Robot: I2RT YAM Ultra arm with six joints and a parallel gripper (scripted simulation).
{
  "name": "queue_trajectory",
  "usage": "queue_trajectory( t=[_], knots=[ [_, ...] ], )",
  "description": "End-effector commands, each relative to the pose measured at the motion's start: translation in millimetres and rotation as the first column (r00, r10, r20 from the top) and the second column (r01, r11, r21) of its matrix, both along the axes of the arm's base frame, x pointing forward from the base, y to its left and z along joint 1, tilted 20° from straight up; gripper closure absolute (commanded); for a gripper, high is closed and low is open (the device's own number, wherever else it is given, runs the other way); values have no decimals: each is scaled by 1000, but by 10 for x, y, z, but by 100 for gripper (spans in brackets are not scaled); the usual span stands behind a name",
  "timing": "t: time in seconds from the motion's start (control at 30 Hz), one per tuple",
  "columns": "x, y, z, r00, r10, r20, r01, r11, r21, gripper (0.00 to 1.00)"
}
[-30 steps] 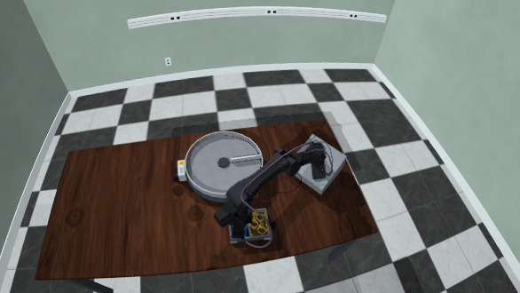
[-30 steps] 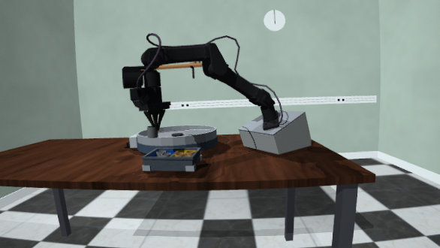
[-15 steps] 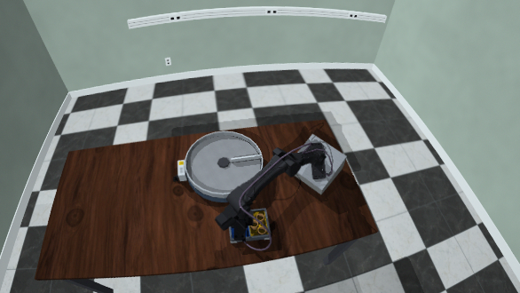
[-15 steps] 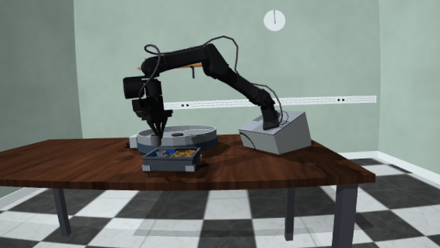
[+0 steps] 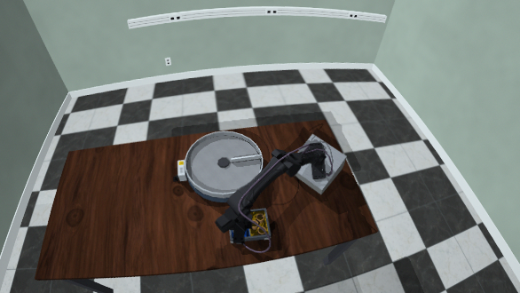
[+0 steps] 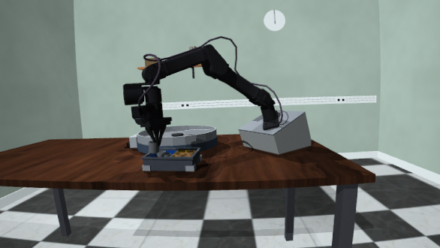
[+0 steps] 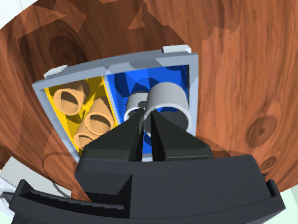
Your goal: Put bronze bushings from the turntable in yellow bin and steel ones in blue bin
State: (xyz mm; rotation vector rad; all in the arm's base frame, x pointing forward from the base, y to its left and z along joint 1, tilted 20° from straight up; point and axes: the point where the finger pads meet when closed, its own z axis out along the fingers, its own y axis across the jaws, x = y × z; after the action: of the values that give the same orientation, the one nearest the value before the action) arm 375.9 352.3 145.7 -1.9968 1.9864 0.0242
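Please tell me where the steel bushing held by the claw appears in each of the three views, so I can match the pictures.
Top: not visible; the arm covers it, beside the yellow bin.
Exterior: the steel bushing hangs under the claw, over the tray's left end.
Wrist: picture centre, just beyond the fingertips, above the blue bin.
Shared landmark: the yellow bin holding bronze bushings.

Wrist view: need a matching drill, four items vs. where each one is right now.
1. steel bushing
2. bronze bushings
3. turntable
4. arm base block

a. in the yellow bin
b. clamped in the tool, over the blue bin
c. table end, on a grey wedge
d. behind the bins, no bushings visible on it

Pairs: 1-b, 2-a, 3-d, 4-c
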Motion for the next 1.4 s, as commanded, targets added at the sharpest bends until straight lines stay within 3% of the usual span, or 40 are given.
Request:
queue_trajectory(
  t=[0.0, 0.9, 1.07, 1.17, 1.37],
  knots=[
    [42, 77, 306, 998, -2, 64, -2, 998, 62, 100],
    [36, 72, 301, 998, -2, 62, -1, 998, 59, 100],
    [1, 37, 130, 999, -1, 33, 0, 999, 33, 100],
    [46, 78, 244, 998, -2, 60, -1, 998, 57, 100],
    [46, 78, 244, 998, -2, 60, -1, 998, 57, 100]
  ],
)
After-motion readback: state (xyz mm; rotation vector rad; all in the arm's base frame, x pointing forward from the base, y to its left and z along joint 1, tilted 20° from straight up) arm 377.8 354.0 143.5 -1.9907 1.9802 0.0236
